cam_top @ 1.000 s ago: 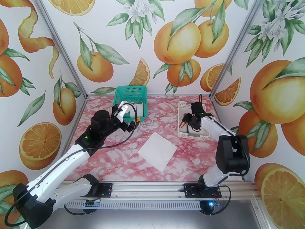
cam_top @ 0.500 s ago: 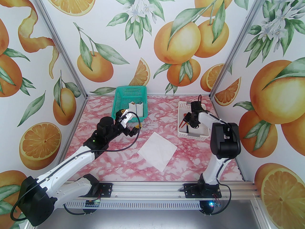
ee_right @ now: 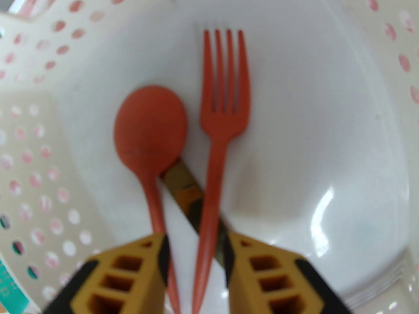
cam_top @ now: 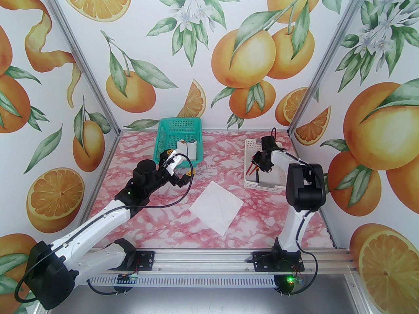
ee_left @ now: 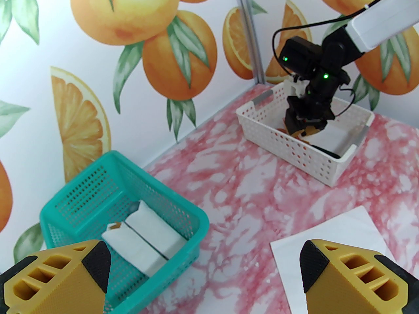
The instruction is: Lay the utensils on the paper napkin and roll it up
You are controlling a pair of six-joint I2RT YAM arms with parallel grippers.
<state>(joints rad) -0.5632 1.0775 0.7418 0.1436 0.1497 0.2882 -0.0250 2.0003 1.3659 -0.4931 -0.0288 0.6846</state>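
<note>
Orange-and-leaf prints cover the walls around a pink marbled surface (cam_top: pixel 183 214). Two white-and-black arms reach over it from the near edge.

At mid-surface, between the arms, the napkin (cam_top: pixel 216 208) lies flat and bare, turned corner-on like a diamond, well apart from both baskets. A teal basket (cam_top: pixel 178 126) stands at the far left and holds two white wrapped bundles (ee_left: pixel 144 240) side by side. A white perforated basket (cam_top: pixel 265 185) stands at the far right.

Near the teal basket's front edge hovers the left end effector (ee_left: pixel 204 263), its jaws spread wide with nothing between them.

Down inside the white basket, the right end effector (ee_right: pixel 196 244) is partly open over the handles of the utensils. The spoon (ee_right: pixel 150 126) lies to the left and the fork (ee_right: pixel 224 110) to the right, both heads pointing away from the wrist. Their handles converge between the fingers. The darker knife (ee_right: pixel 185 188) crosses under the fork's handle, its tip tucked beneath the spoon's bowl.
</note>
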